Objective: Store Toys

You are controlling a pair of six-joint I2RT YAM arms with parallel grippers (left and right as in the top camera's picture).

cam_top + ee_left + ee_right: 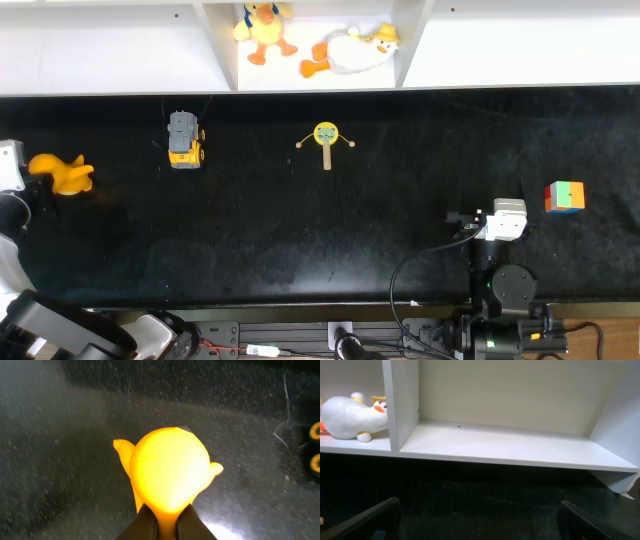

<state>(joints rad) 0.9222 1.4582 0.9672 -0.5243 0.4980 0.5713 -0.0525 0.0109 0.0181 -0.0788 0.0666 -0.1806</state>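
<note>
- Your yellow plastic toy figure is at the far left of the black table mat, its long axis running left to right across the table. In the left wrist view its round, bulbous end points away from the gripper.
- Your left gripper is pinched narrow on the toy's thin end. You can't tell whether the toy touches the mat.
- To its right on the mat stands a grey-and-yellow toy truck, then a green rattle drum on a wooden stick, the two well apart.
- A multicoloured cube lies at the far right, near your right gripper, whose fingers stand wide apart, facing the white shelf.
- The shelf's middle compartment holds a yellow plush duck and a white plush goose, side by side.
</note>
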